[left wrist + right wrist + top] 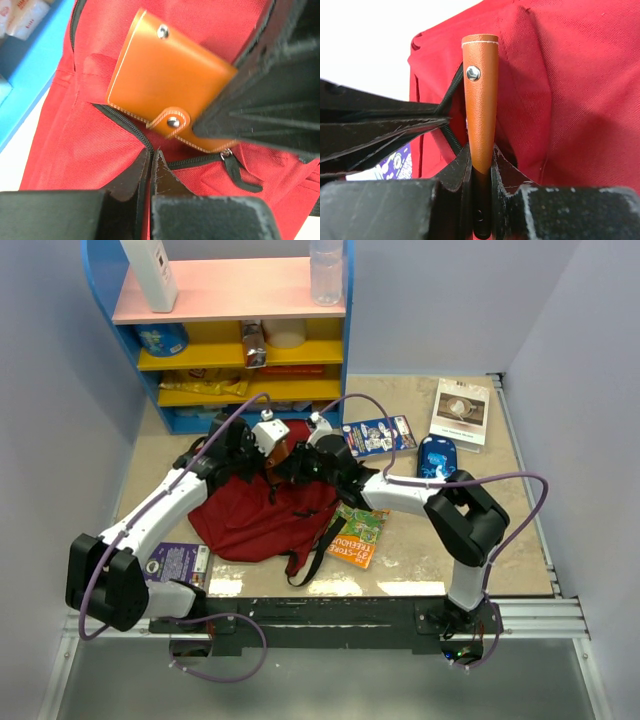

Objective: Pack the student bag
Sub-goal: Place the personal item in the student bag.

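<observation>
Well, the packing looks barely under way. The student bag (250, 525) lies slumped in the middle of the table (500, 550), just in front of the shelf unit (230, 290) at the upper left of the overhead view. The left tool (152, 154) is closed down tight. It seems to be pinching the fabric lip beside the zipper (117, 120), so the pocket mouth gapes. The right tool (481, 152) is clamped narrow on an orange wallet (165, 80) with metal snaps, which sits at the opening, mostly outside as far as I can see.

So one item is going in. By my reckoning nothing else is packed, though I cannot see inside the bag. Out on the table, not yet packed, are:
- a purple book (175, 562) at lower left by the left arm
- an orange-and-green book (358, 537) right beside the bag
- a blue booklet (380, 435)
- a blue pencil case (437, 457)
- a pale book (460, 412) at upper right

I'd judge that the narrow opening and the two tools crowded together over it are what stand in the way.
</observation>
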You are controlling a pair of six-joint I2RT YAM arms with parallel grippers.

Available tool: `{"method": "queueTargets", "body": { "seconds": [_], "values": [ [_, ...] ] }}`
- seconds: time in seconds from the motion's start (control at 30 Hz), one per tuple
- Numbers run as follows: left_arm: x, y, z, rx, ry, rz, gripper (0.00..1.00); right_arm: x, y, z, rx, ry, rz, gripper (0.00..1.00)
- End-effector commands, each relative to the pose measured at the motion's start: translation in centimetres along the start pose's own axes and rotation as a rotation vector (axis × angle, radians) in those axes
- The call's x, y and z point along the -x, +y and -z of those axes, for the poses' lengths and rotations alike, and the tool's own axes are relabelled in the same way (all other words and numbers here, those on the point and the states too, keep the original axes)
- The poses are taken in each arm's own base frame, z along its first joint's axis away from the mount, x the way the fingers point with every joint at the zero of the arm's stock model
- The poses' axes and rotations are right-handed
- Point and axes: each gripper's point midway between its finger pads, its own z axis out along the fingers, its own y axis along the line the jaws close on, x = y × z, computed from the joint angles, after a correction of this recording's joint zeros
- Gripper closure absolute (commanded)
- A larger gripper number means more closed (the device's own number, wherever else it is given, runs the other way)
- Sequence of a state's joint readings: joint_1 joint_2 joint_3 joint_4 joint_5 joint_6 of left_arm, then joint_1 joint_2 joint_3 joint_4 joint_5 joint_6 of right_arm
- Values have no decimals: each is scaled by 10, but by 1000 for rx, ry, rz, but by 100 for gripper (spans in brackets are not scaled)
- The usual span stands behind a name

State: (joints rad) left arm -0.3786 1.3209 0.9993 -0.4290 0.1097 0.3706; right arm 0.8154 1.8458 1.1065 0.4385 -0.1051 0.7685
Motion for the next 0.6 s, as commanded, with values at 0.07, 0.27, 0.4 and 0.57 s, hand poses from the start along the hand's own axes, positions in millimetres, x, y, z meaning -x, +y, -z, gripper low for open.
{"method": "queueTargets", "body": {
  "seconds": [0.07,0.27,0.4,0.57],
  "values": [
    [8,2,-4,-2,-39,38,100,-10,13,3,50,21,32,100],
    [8,0,-5,-9,-42,35,100,-37,-16,15,-51,94,-13,100],
    [9,-2,-6,-23,-48,33,100,-53,-17,14,-35,129,-45,100],
    [10,-4,-5,-37,-50,31,100,-65,4,-5,16,200,-19,100]
  ]
}}
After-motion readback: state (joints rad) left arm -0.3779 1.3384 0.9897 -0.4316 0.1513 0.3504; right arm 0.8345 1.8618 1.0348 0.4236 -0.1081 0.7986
